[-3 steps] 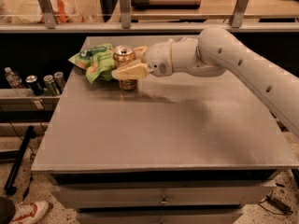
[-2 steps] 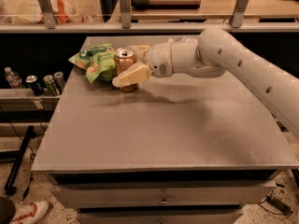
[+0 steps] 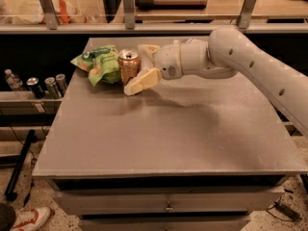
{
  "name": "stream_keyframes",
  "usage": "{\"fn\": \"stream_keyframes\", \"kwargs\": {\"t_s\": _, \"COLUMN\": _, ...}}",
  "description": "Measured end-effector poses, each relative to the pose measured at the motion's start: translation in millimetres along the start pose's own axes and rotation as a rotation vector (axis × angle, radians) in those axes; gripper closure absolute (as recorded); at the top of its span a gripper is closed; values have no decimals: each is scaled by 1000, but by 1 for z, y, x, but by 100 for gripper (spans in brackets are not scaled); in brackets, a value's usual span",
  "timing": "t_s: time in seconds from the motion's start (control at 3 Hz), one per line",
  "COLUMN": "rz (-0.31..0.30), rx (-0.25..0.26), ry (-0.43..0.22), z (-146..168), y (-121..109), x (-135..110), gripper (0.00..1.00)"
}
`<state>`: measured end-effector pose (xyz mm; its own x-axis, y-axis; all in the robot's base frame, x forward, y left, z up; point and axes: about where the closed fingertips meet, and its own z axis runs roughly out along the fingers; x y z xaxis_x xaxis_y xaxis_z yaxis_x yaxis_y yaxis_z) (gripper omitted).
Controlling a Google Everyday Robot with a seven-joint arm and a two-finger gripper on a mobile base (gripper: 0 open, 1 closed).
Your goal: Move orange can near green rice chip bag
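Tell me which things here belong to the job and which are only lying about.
Job: orange can; green bag; gripper, open, fingers either side of the orange can.
Lying about: dark cans; bottle; shoe.

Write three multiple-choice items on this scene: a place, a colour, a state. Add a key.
1. The orange can stands: A) beside the green rice chip bag; B) on the floor; C) on the rear counter.
2. The bag is: A) red; B) green; C) blue.
3. The hand by the can is: A) open; B) shut; C) out of view.
Key: A, it stands just right of the bag on the table; B, bright green foil; A, fingers spread either side of the can.
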<state>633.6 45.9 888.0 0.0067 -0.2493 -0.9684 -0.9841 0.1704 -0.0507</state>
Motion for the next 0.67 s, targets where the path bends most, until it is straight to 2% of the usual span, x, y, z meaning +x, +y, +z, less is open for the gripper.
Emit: {"fn": "stream_keyframes", "kwargs": {"t_s": 0.67, "rz": -8, "rx": -26, "ry": 118, "z": -32, "y": -9, "x": 11, "gripper": 0}}
